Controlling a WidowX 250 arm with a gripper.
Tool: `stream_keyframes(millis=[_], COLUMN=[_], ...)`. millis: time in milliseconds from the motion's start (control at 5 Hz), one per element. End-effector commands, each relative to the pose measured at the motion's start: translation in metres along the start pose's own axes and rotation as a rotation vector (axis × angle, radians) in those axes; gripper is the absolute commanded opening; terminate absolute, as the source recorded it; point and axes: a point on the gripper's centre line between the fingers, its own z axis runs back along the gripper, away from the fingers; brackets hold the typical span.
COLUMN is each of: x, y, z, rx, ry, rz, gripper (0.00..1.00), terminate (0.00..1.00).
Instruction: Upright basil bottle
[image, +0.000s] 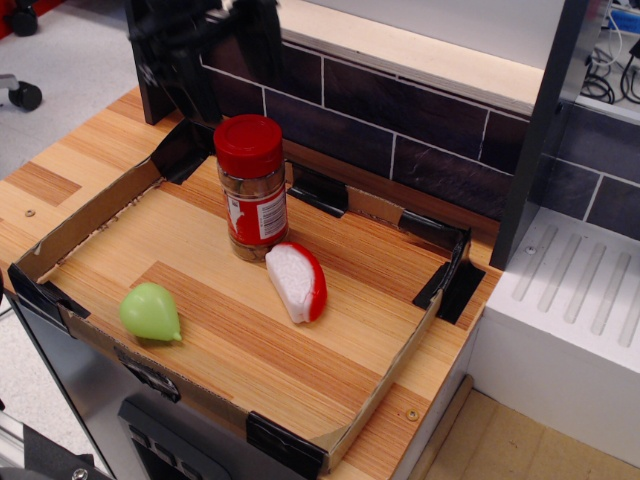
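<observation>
The basil bottle (253, 187) stands upright on its base in the back left part of the wooden tray, red cap on top, red-and-white label facing front. My gripper (222, 66) is above and behind the bottle near the top edge of the view, blurred. Its dark fingers (186, 76) are spread apart with nothing between them, and it is clear of the cap.
A red-and-white wedge-shaped toy (297, 282) lies just right of and in front of the bottle. A green pear-shaped toy (150, 311) lies near the front left. A low cardboard wall (385, 373) rims the tray. A dark brick wall (420, 140) runs behind.
</observation>
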Motion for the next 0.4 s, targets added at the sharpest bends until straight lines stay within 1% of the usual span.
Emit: stream_keyframes(millis=[0, 200], x=[-0.0041, -0.0041], y=[-0.0158, -0.0158], z=[0.0384, 0.0384], rx=[-0.060, -0.060], ry=[-0.165, -0.165], rz=[-0.014, -0.014], gripper=[1.00, 1.00], terminate=[0.00, 1.00])
